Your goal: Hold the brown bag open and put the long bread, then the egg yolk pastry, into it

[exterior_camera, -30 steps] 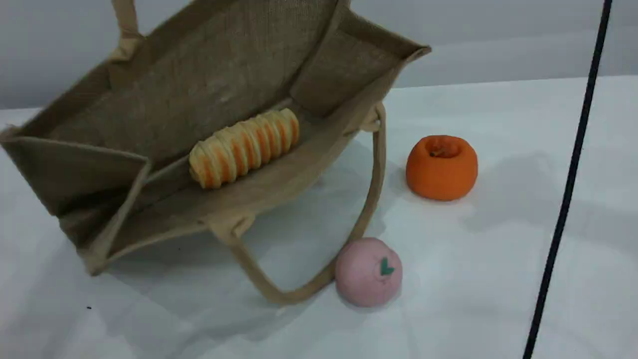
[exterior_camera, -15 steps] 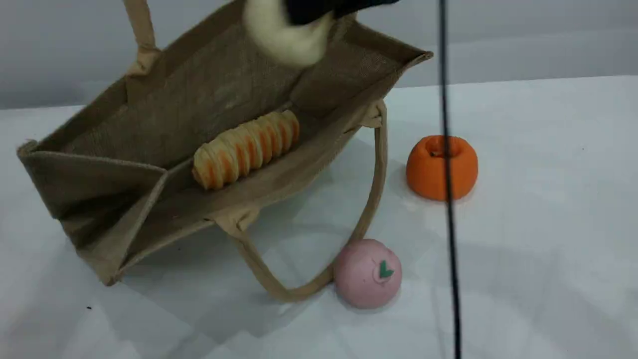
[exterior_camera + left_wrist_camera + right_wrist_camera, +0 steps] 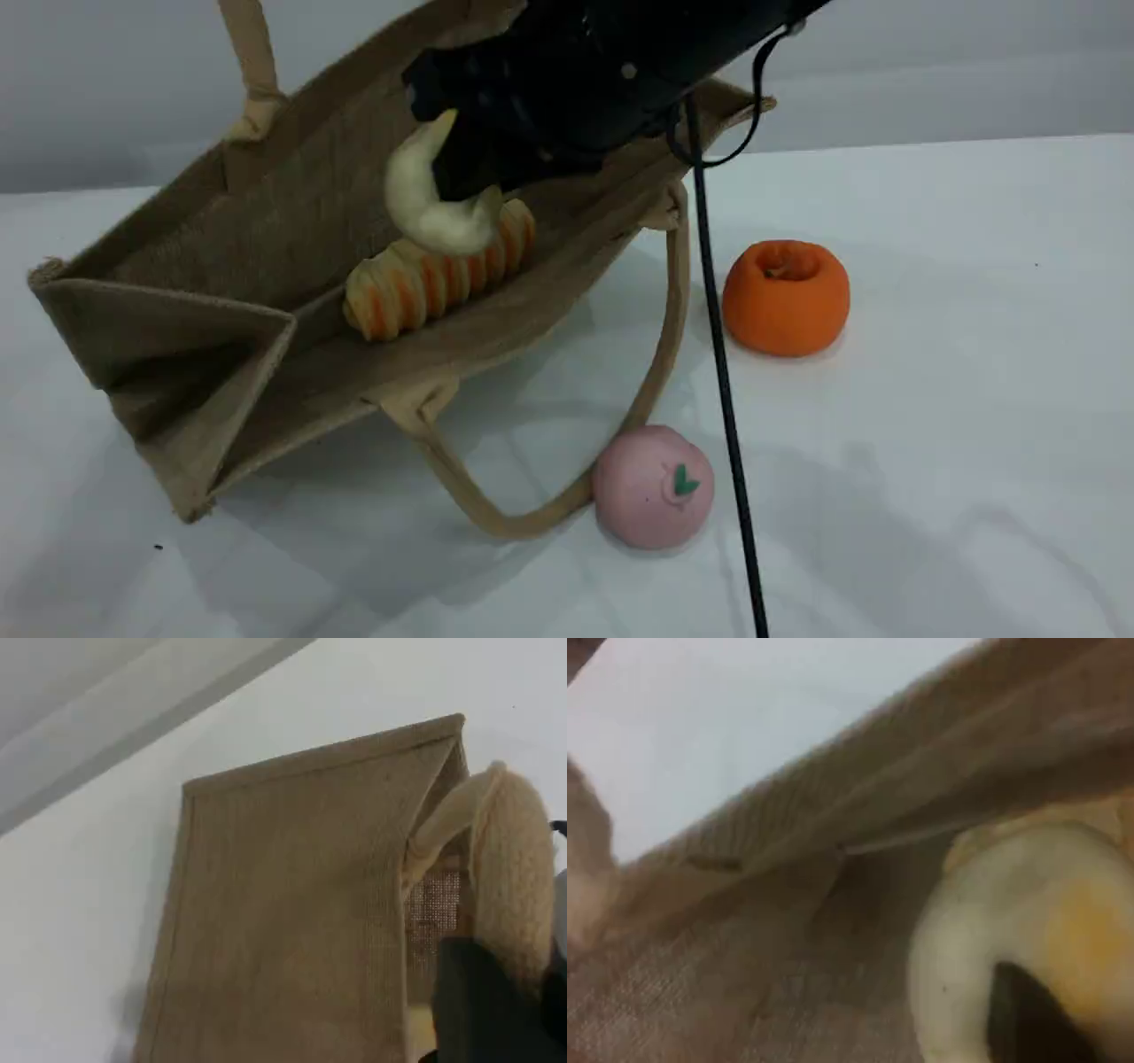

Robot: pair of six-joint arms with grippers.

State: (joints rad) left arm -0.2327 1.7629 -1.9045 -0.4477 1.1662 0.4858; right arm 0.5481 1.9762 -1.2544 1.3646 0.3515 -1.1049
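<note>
Here your left gripper clamps the upper handle, tilting the brown bag open; the long bread lies inside. Just above it, the egg yolk pastry is squashed against your right gripper; pinched or freed, you cannot tell. Dropped, it may bounce over the low near wall. The right wall crowds the arm; exit upward.

You see brown bag tilted open, left | long bread striped, lying inside it | egg yolk pastry squashed, above bread's right end
</note>
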